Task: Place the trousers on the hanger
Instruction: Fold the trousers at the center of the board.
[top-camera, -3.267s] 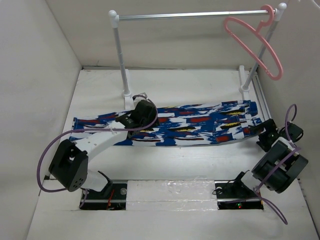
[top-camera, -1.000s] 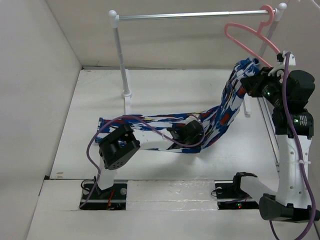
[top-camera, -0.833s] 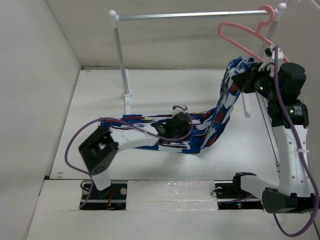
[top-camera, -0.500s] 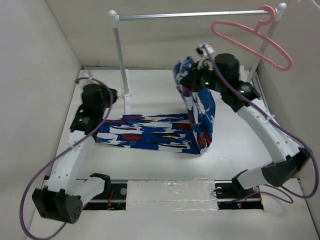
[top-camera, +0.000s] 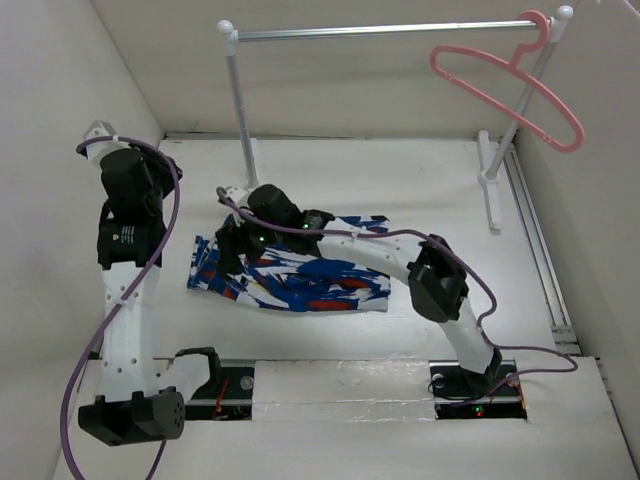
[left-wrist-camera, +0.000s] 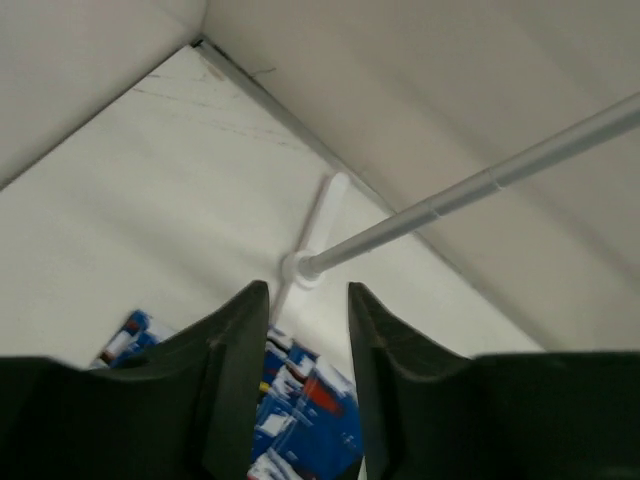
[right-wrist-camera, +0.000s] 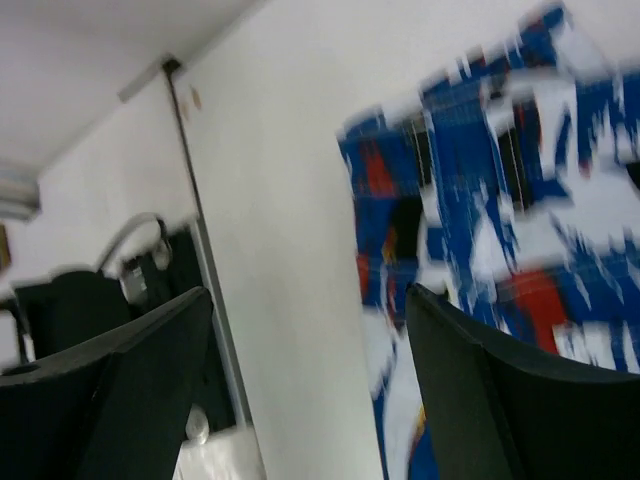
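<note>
Two layers of bright blue printed cloth: the trousers (top-camera: 305, 283) lie folded flat, left of centre. Half a second ago the right gripper (right-wrist-camera: 310, 385) held one end aloft; now it hovers over their left end, fingers spread wide and empty. The left gripper (left-wrist-camera: 308, 395), slightly parted, holds nothing. The hanger (top-camera: 520, 68) hangs bare at upper right.

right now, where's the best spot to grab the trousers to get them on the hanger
Probably the right-hand end of the trousers, the end nearest the hanger. They lie folded flat on the table, so come straight down from above and pinch the layered edge there; nothing stands up to grip from the side.
</note>
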